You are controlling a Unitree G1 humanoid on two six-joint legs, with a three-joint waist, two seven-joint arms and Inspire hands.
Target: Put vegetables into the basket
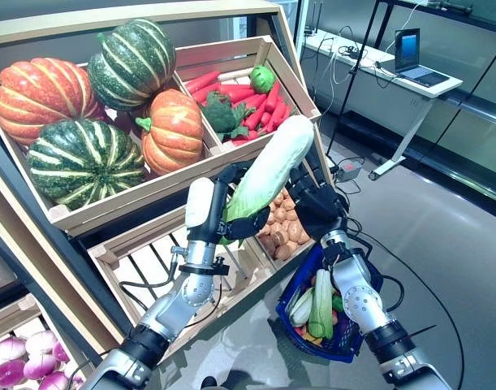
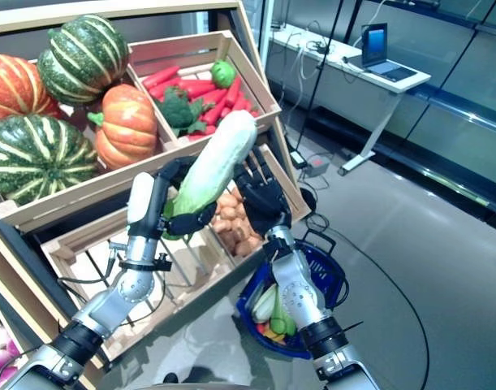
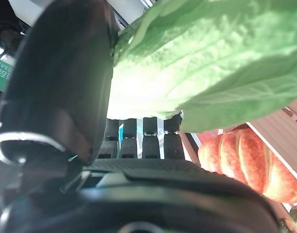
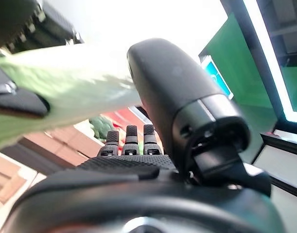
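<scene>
Left hand [image 1: 231, 213] grips long pale-green cabbage [image 1: 272, 166], white toward its tip

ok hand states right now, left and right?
Left hand: closed around the leafy end of a long cabbage, held up before the crates.
Right hand: open, fingers straight beside the cabbage, holding nothing.

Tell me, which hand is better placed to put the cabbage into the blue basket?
Probably the left hand: it is curled round the napa cabbage. The right hand is open beside the cabbage, and the blue basket stands below the right arm.
</scene>
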